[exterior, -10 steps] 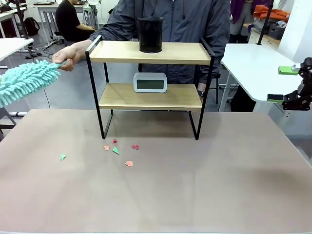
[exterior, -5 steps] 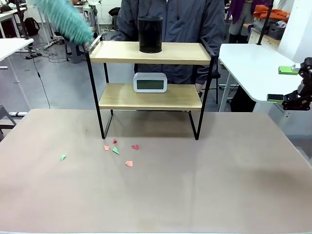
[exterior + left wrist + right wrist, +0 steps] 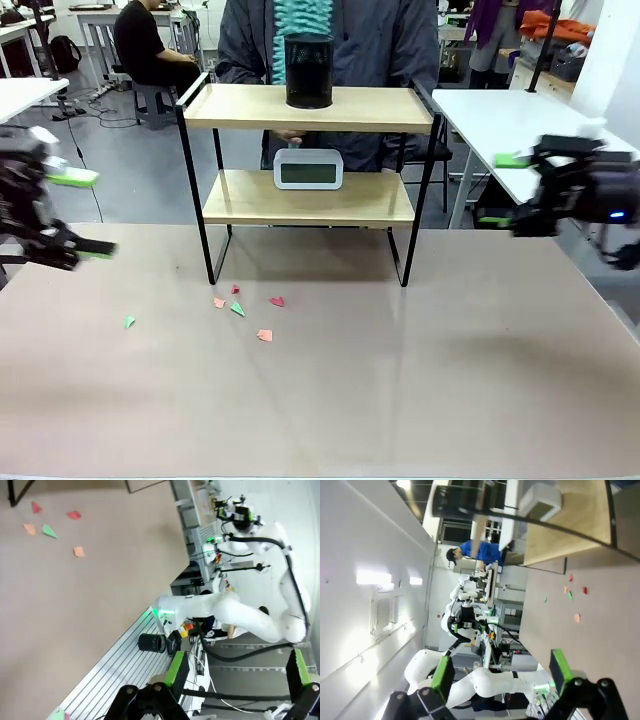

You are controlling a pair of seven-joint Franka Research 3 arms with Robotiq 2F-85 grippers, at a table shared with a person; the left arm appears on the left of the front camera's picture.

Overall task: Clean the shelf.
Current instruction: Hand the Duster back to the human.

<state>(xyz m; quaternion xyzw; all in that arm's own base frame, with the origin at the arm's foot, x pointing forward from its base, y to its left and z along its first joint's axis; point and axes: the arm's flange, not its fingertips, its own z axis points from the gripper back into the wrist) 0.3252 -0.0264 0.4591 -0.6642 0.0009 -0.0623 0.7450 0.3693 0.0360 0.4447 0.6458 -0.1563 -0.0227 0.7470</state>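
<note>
Duster (image 3: 302, 17) gone from the far left, now upright behind the black cup (image 3: 308, 70) at the person's chest; left gripper (image 3: 72, 212) newly in at the left edge, right gripper (image 3: 505, 190) moved inward from the right edge, both blurred with motion.

Shelf (image 3: 308, 108) standing at the far middle of the worktop (image 3: 400, 380), four legs down, upright; long axis running left to right, open front facing the robot; top board carrying the cup near its middle, lower board carrying a white clock (image 3: 308, 168), also central. Bare board on both sides of each item; bare worktop under the lower board.

Paper scraps (image 3: 240, 308) strewn just in front of the shelf's left front leg, one green scrap (image 3: 128, 321) apart to the left. Near half and right side of the worktop bare, wide room for travel.

Left jaws released, green pads spread wide, hovering over the worktop's left edge, well apart from the shelf; gripping nothing in the left wrist view (image 3: 235, 672). Right jaws released too, off the far right corner beside the shelf's right legs, not touching; nothing between the pads in the right wrist view (image 3: 501, 672).
</note>
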